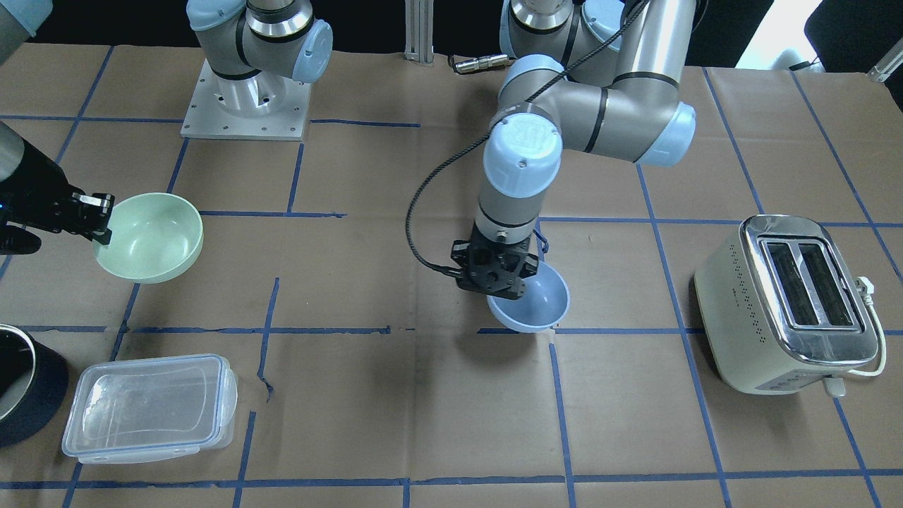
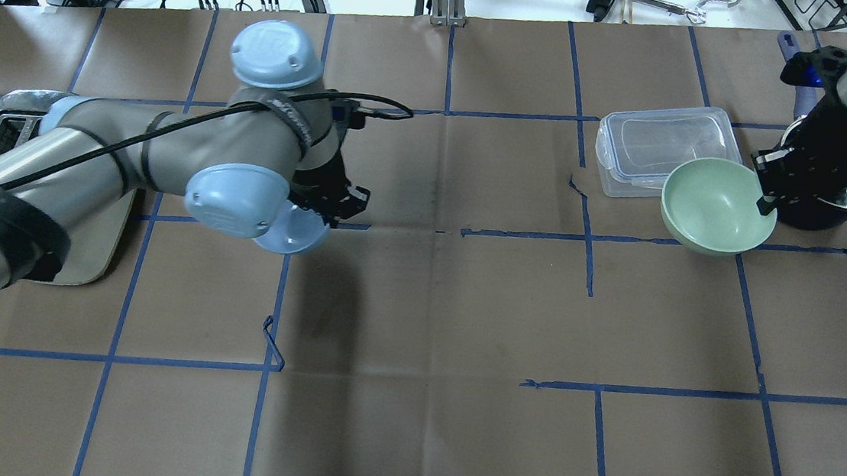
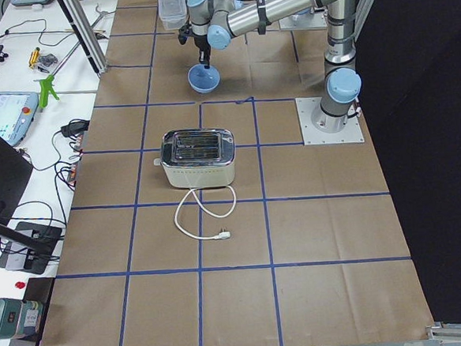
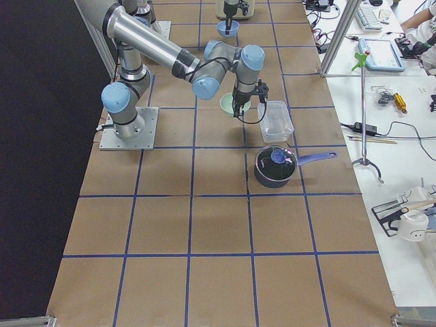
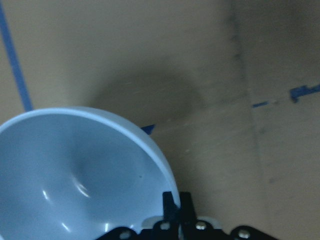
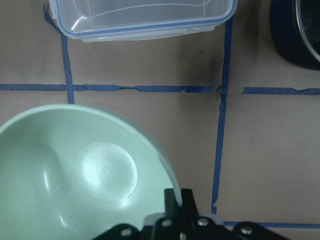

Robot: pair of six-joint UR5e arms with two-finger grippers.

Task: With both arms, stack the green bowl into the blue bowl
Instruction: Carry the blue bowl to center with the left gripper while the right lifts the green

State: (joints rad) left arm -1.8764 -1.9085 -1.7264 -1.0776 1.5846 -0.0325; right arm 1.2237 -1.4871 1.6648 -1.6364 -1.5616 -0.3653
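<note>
Brown paper crossed by blue tape lines is covering the table we are working over. We are holding the green bowl at the left edge of the front-facing frame. It is tipped and seemingly clear of the paper, though its height is hard to judge. Our right gripper is pinching its rim, one finger inside and one outside. The blue bowl is hanging near that frame's middle, likewise tilted, with our left gripper clamped on its rim. The bowls are sitting well apart, so we judge both lifted and the carry to be the step in hand. Next we would be bringing them together, levelling the blue bowl and lowering the green bowl into it. A clear lidded box and a dark pot are lying at lower left, and a toaster at right.
</note>
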